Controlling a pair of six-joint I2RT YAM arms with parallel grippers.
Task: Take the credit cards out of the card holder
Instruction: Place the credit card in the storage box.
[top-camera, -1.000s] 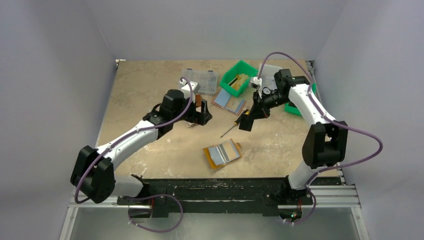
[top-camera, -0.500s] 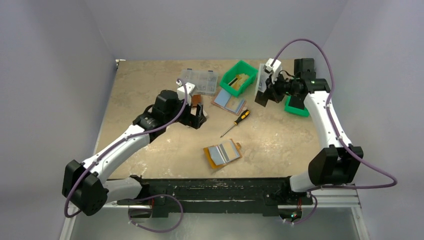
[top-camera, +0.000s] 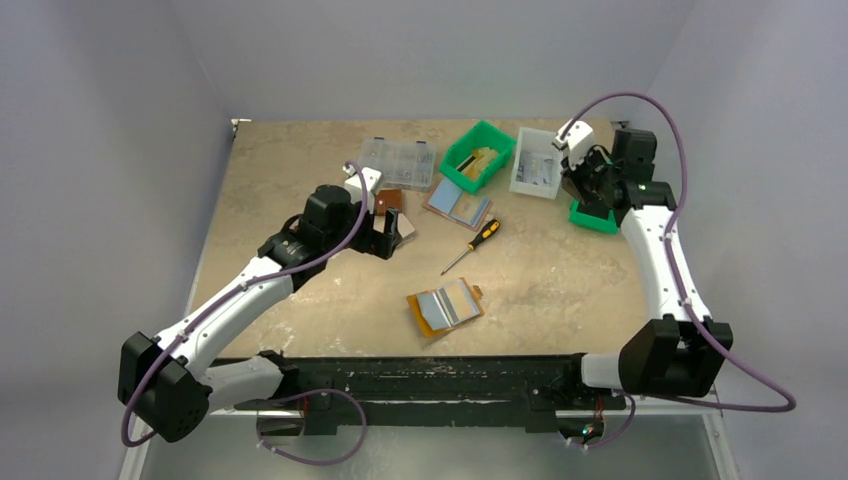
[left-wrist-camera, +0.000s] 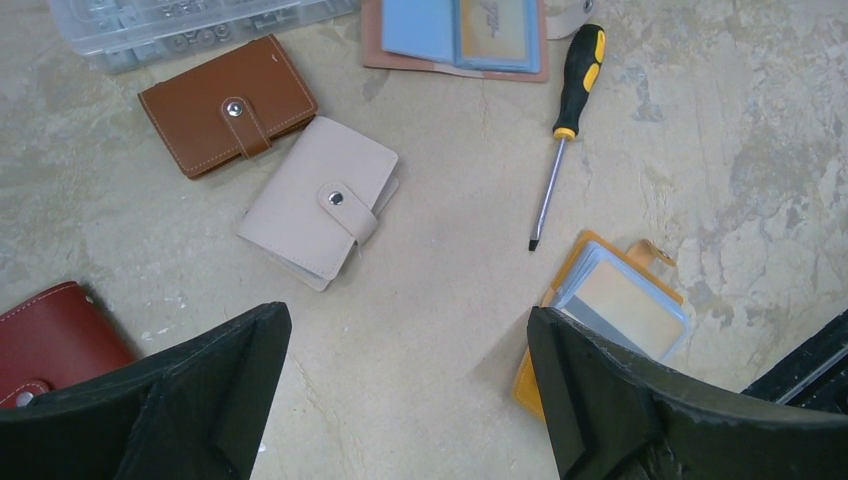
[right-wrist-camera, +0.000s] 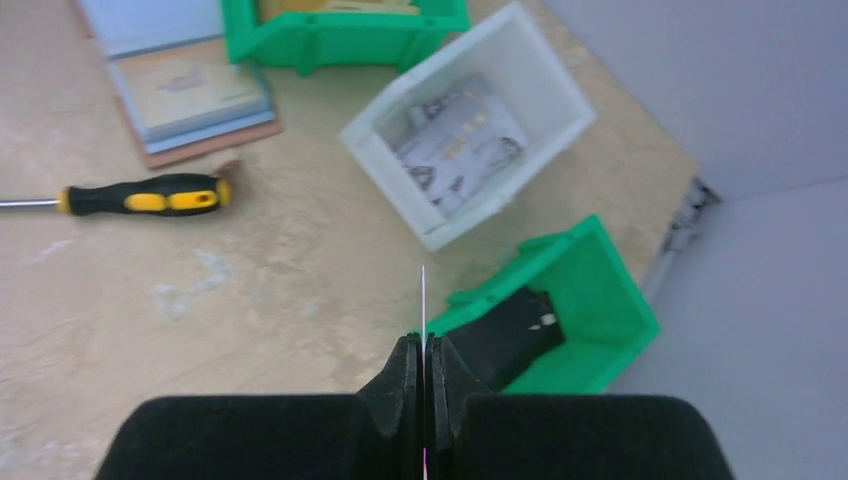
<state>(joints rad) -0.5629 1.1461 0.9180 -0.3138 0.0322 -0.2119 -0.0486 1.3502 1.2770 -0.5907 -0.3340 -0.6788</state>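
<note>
the cards (left-wrist-camera: 622, 308) in the yellow holder (top-camera: 416, 315) near the screwdriver (left-wrist-camera: 578, 75) look light, stiff and slick, best pinched by an edge; left claw (left-wrist-camera: 405, 330) gapes empty, right claw (right-wrist-camera: 423, 345) clenches a thin card (right-wrist-camera: 423, 290).

You'll see both arms match: the left arm (top-camera: 240, 295) and the right arm (top-camera: 655, 250) have white shells on the long links and chunky black housings at the joints. A purple cable (top-camera: 340, 245) loops along each arm from the black base rail (top-camera: 430, 375). Far from that rail, the left gripper (left-wrist-camera: 407, 315) and right gripper (right-wrist-camera: 423, 340) have matte black, wedge-shaped fingers, with a small white camera block (top-camera: 366, 182) at each wrist
</note>
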